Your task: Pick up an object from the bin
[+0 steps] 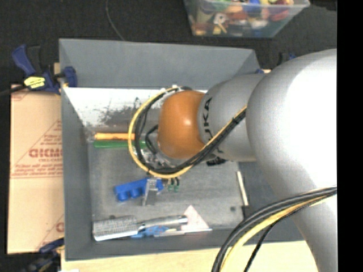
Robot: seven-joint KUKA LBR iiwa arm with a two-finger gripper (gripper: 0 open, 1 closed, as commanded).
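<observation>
In the camera view, your gripper (153, 186) sits low in mid-bin (76, 180), mostly hidden beneath the arm's orange cover (178, 123) and cables. You cannot tell whether it is open or closed. Its tip meets the right end of a blue plastic block (127, 191), either touching or just beside it. A yellow stick (113, 136) and a green stick (110, 145) lie near the back, their right ends hidden behind the cables. A grey brush-like tool lies along the front.

You have one camera, set above the grey metal bin (159, 67) and somewhat to one side, looking down into it at close range. The arm (283, 129) enters the view from your right, across the bin's right half.
</observation>
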